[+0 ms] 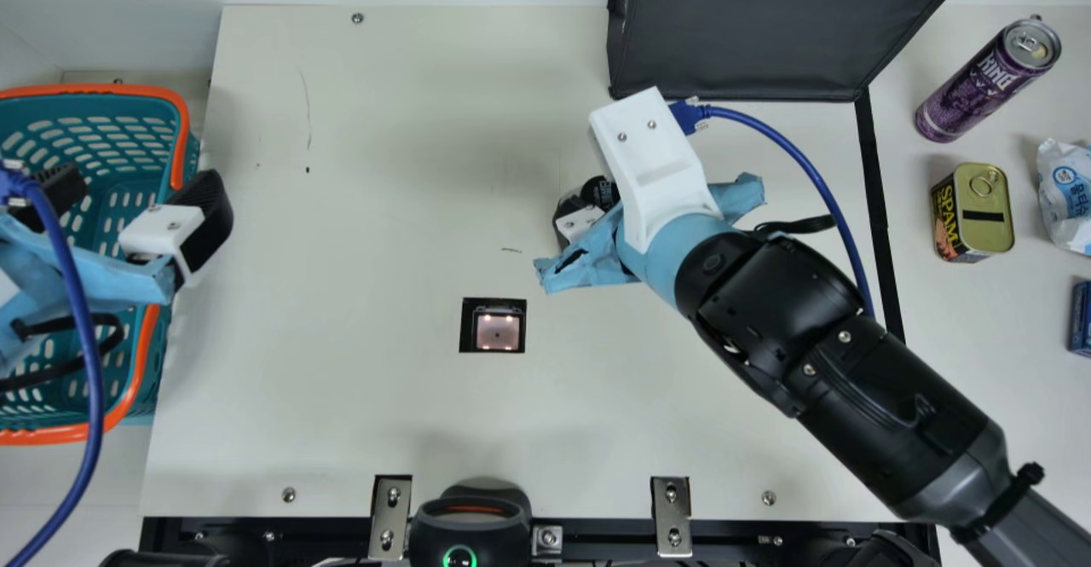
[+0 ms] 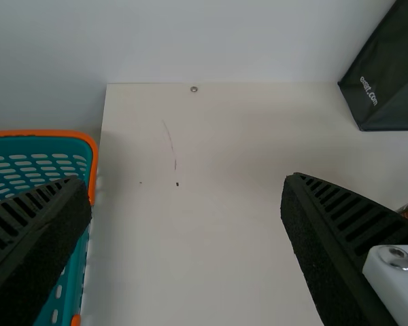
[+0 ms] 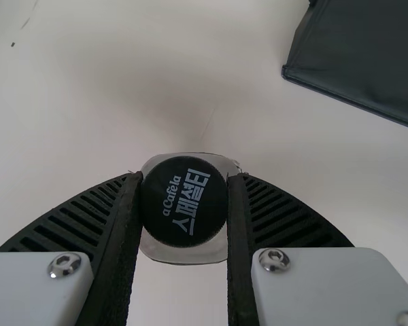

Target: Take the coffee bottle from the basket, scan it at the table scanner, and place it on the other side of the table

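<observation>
The coffee bottle (image 1: 600,193), black-capped, is partly hidden beneath my right gripper (image 1: 588,209), up and to the right of the table scanner (image 1: 498,332) in the main view. In the right wrist view the black cap of the bottle (image 3: 183,201) lies between the two ribbed fingers of my right gripper (image 3: 184,204), which press on both its sides. My left gripper (image 1: 136,188) stands open over the edge of the teal basket (image 1: 183,136) in the main view. In the left wrist view its own fingers are wide apart, with nothing between the left gripper's tips (image 2: 187,187).
A dark bag (image 1: 741,38) stands at the table's back. Beyond a black strip at the right are a purple can (image 1: 972,89), a yellow tin (image 1: 980,209), a white-blue packet (image 1: 1065,196) and a blue box (image 1: 1081,318).
</observation>
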You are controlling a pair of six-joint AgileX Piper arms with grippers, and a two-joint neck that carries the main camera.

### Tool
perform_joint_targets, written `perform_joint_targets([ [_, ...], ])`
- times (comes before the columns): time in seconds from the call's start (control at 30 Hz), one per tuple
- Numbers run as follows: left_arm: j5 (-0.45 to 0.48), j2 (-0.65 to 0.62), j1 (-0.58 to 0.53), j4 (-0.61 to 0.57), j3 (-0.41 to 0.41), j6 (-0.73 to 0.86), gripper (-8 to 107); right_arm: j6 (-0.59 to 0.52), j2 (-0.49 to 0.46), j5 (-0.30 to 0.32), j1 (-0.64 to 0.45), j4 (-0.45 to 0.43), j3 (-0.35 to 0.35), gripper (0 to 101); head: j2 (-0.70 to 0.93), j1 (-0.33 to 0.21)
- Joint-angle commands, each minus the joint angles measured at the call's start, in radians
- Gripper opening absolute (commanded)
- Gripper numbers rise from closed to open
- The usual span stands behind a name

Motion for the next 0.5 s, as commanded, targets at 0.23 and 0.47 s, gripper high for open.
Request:
perform_joint_targets([
  [0.23,0.0,0.0,0.0,0.0,0.0,0.0,90,0.017,-0.01,0.056,-0.03,-0.009,-0.031,0,-0.208,-0.029],
  [0.47,0.0,0.0,0.0,0.0,0.0,0.0,90,0.003,-0.065,0.075,-0.134,0.008,0.003,0,-0.347,-0.029],
])
